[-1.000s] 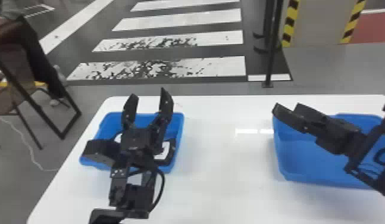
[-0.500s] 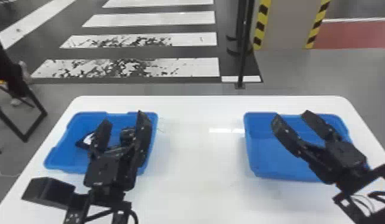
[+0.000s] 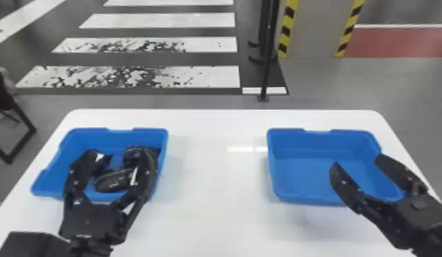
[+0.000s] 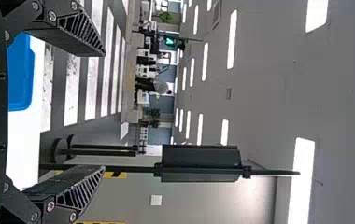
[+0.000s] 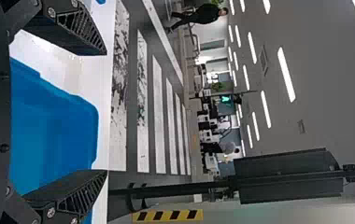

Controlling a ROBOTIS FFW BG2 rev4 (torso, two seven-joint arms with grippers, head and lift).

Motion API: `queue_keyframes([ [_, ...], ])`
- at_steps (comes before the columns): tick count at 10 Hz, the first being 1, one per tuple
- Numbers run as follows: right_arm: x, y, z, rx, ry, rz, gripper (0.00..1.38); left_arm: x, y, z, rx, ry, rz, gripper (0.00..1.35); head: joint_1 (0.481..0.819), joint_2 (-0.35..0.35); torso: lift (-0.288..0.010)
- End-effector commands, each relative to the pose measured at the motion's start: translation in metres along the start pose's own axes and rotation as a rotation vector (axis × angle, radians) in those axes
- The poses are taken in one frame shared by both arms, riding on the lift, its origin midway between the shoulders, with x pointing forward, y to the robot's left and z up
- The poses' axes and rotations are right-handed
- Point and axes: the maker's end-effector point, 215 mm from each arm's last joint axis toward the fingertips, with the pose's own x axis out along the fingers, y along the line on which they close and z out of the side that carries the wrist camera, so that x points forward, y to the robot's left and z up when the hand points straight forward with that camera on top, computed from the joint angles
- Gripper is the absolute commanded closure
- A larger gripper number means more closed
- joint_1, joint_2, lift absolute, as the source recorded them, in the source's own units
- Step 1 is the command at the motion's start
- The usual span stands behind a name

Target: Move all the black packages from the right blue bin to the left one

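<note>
In the head view my left gripper point(image 3: 121, 155) stands open over the left blue bin point(image 3: 162, 136), with a black package point(image 3: 114, 180) seen between its fingers and more black shapes partly hidden behind them. My right gripper point(image 3: 358, 162) is open above the right side of the right blue bin point(image 3: 298, 174), whose visible floor is bare. The left wrist view has the left gripper point(image 4: 104, 111) with its fingers wide apart and nothing between them. Likewise the right gripper point(image 5: 106, 112) in the right wrist view is spread, a blue bin point(image 5: 63, 135) beside it.
Both bins stand on a white table point(image 3: 216, 184), with a broad stretch of tabletop between them. Beyond the table's far edge are a black post point(image 3: 266, 68) and a pillar with striped edges point(image 3: 315, 30). A dark chair frame point(image 3: 23, 140) stands at the left.
The head view has shifted, so both bins sit differently in it. Both arms have changed pose over their bins; the left fingers are now high above the package in view. Both grippers remain open.
</note>
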Motion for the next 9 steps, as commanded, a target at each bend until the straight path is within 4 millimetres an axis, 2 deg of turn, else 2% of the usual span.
queue_keyframes([
  [1,-0.017,-0.010,0.002,-0.056,0.029,-0.041,0.14,-0.002,-0.004,-0.004,0.032,0.076,-0.017,0.18,0.695,0.008,-0.140],
  [3,-0.023,-0.016,0.000,-0.054,0.035,-0.061,0.14,-0.003,-0.012,-0.016,0.023,0.152,-0.036,0.18,0.695,-0.025,-0.140],
  [5,-0.025,-0.016,0.000,-0.056,0.044,-0.074,0.14,-0.004,-0.007,-0.025,0.002,0.186,-0.024,0.18,0.695,-0.044,-0.140],
  [7,-0.032,-0.019,0.000,-0.046,0.058,-0.109,0.14,-0.006,0.000,-0.028,0.023,0.201,-0.011,0.18,0.695,-0.045,-0.140],
  [9,-0.032,-0.018,0.001,-0.041,0.057,-0.109,0.14,-0.005,0.003,-0.022,0.040,0.183,-0.007,0.18,0.695,-0.038,-0.140],
])
